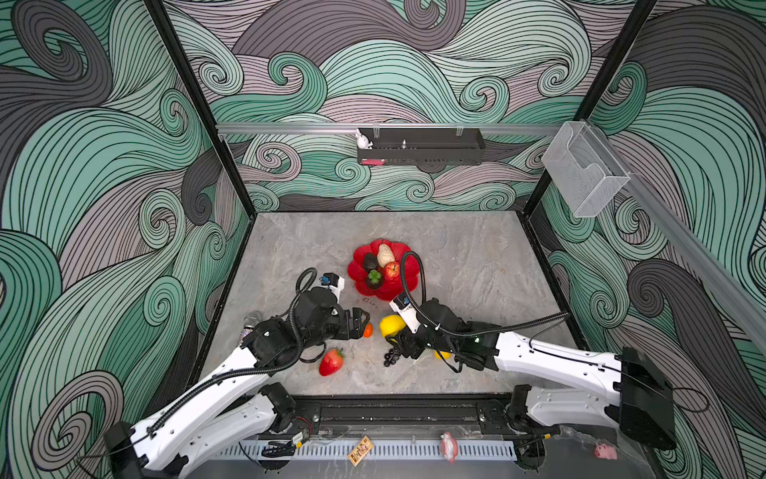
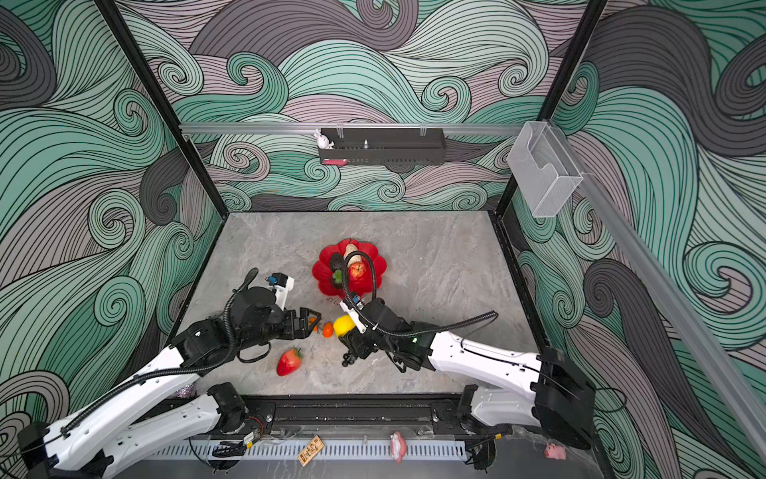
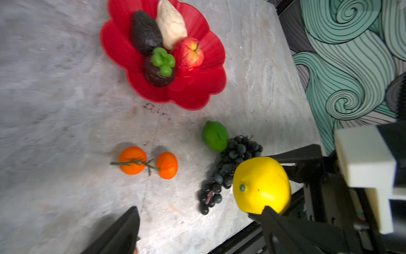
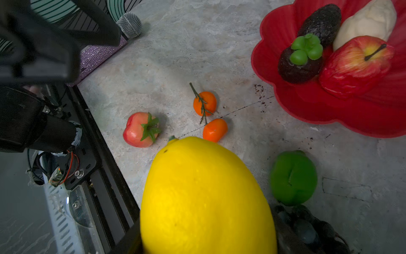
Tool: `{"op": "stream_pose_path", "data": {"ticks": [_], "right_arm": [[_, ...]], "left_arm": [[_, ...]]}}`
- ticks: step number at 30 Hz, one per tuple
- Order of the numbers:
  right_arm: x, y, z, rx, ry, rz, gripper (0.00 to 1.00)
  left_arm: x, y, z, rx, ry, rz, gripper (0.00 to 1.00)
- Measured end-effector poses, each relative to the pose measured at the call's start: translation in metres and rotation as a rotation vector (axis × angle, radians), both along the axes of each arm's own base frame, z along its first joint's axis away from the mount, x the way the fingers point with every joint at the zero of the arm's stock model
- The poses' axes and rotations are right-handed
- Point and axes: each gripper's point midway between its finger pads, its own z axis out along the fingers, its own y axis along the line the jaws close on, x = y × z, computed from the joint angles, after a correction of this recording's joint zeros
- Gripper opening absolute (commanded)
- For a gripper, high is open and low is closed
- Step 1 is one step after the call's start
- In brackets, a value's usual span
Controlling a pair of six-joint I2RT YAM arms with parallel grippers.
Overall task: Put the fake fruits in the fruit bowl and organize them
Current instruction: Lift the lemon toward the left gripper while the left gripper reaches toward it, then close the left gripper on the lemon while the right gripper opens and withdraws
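The red scalloped fruit bowl (image 1: 359, 269) sits mid-table and holds an avocado (image 1: 370, 262), a pear (image 1: 385, 255), an apple (image 1: 391, 271) and a mangosteen (image 1: 374, 278). My right gripper (image 1: 393, 334) is shut on a yellow lemon (image 4: 206, 198), lifted just in front of the bowl. Beneath it lie a black grape bunch (image 3: 228, 167) and a green lime (image 3: 215, 136). My left gripper (image 1: 362, 323) hangs open over two small oranges (image 3: 132, 160) joined by a twig. A strawberry (image 1: 331, 362) lies nearer the front. Another lemon (image 1: 441, 355) peeks from under the right arm.
A silver-headed microphone (image 4: 129, 25) with a glittery purple handle lies at the table's left edge behind the left arm. The black front rail (image 1: 398, 410) borders the table. A black shelf (image 1: 420, 147) hangs on the back wall and a clear box (image 1: 584, 170) on the right wall.
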Motion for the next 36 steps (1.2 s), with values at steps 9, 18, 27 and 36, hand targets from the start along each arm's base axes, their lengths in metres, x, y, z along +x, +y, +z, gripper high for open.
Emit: {"op": "stream_pose_path", "data": {"ticks": [9,18,27,36], "right_arm": [[0.005,-0.008,0.001,0.065,0.004,-0.039,0.52],[0.007,0.007,0.02,0.182,-0.002,-0.024,0.51],[0.006,0.011,0.032,0.266,-0.019,-0.019,0.51],[0.008,0.012,0.044,0.313,-0.05,-0.025,0.51]], "left_arm": [[0.0,-0.041,0.016,-0.212,0.033,-0.057,0.9],[0.0,-0.058,0.003,-0.26,0.106,-0.044,0.88],[0.004,-0.07,0.001,-0.308,0.143,-0.031,0.78],[0.0,-0.079,0.0,-0.332,0.175,-0.049,0.69]]}}
